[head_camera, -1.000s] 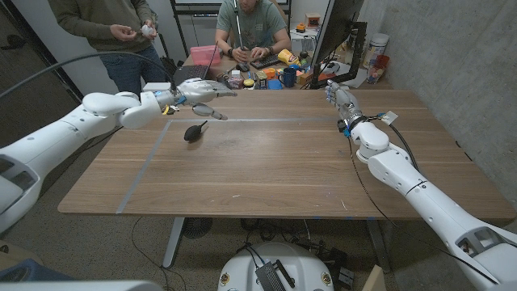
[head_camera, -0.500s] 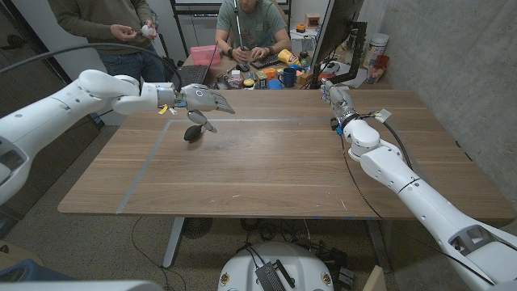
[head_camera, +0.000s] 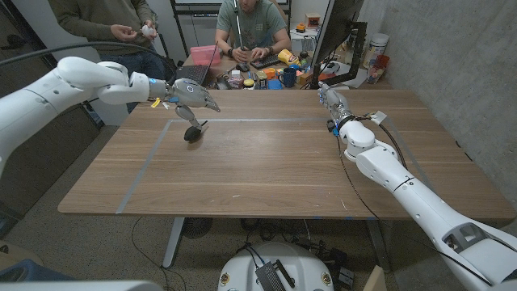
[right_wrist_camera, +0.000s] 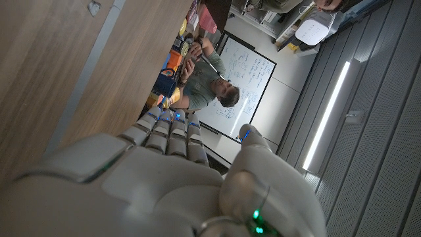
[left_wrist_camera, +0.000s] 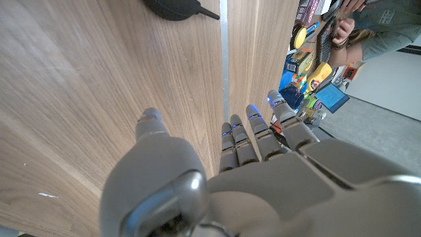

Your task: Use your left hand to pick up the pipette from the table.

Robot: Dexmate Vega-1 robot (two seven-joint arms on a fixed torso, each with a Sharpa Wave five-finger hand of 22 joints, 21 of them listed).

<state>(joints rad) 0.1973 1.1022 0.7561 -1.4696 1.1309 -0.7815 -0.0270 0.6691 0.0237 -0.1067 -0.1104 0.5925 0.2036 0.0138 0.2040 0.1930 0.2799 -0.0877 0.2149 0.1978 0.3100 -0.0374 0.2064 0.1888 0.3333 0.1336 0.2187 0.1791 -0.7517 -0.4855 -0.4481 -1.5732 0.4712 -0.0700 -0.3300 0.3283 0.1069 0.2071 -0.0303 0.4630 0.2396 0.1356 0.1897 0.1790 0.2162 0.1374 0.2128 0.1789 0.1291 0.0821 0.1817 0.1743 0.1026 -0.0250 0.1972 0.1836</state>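
Observation:
The pipette (head_camera: 192, 132), black with a fat bulb and a thin tip, lies on the wooden table (head_camera: 266, 170) at its far left part. My left hand (head_camera: 192, 95) hovers just above and behind it, fingers together and pointing right and slightly down, holding nothing. In the left wrist view the pipette (left_wrist_camera: 176, 8) lies on the wood well beyond the fingertips of the left hand (left_wrist_camera: 250, 171). My right hand (head_camera: 331, 97) stands over the far right part of the table, fingers straight and empty; the right wrist view shows the right hand (right_wrist_camera: 171, 178) with thumb apart.
A pale tape line (head_camera: 242, 120) runs across the table near the pipette. Small clutter (head_camera: 271, 77) crowds the far edge, with a monitor (head_camera: 335, 32) beside it. Two people (head_camera: 250, 24) are behind the table.
My left hand has drawn back toward the left and far side, fingers turning downward over the pipette. The right hand has shifted slightly left and farther away. The pipette has not moved.

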